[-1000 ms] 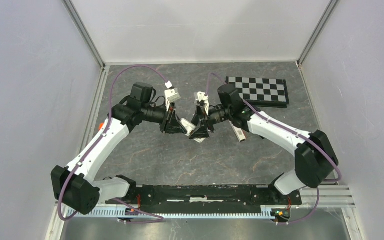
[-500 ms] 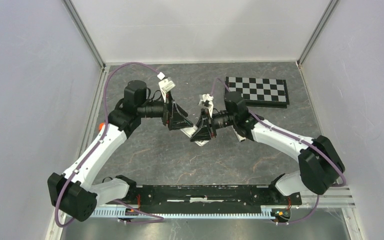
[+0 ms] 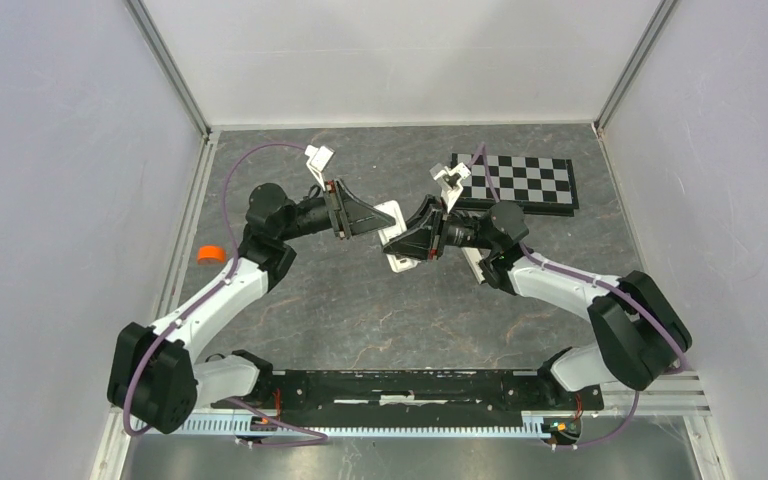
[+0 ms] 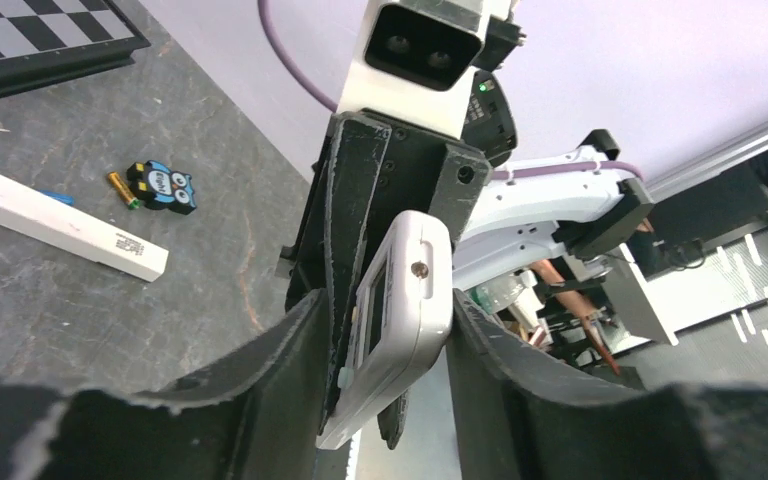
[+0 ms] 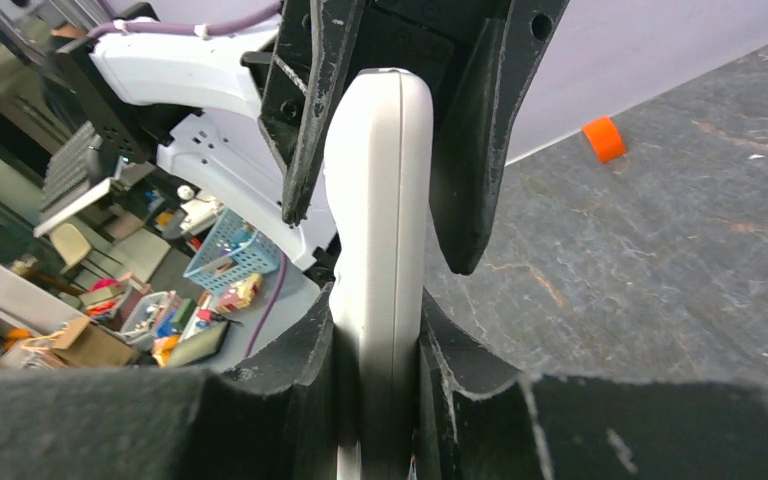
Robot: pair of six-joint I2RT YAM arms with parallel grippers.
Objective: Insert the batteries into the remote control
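Observation:
The white remote control [image 3: 393, 214] is held in the air over the middle of the table. My right gripper [image 3: 403, 244] is shut on its lower part; in the right wrist view the remote [image 5: 378, 200] stands edge-on between my right gripper's [image 5: 375, 312] pads. My left gripper [image 3: 372, 218] is open around the remote's other end; in the left wrist view its jaws [image 4: 385, 305] flank the remote [image 4: 400, 300], screen side towards the left finger. One slim gold-looking cell [image 4: 120, 187] lies on the table. No red-and-blue battery shows clearly.
A small owl-shaped item [image 4: 165, 187] lies beside the cell. A long plain white bar [image 4: 60, 225] lies near it, under my right arm [image 3: 477, 265]. A checkerboard [image 3: 520, 180] is at the back right. An orange roll [image 3: 210, 254] sits by the left wall.
Both grippers have lifted and shifted slightly towards the back with the remote between them. The left arm has swung clear of the orange roll.

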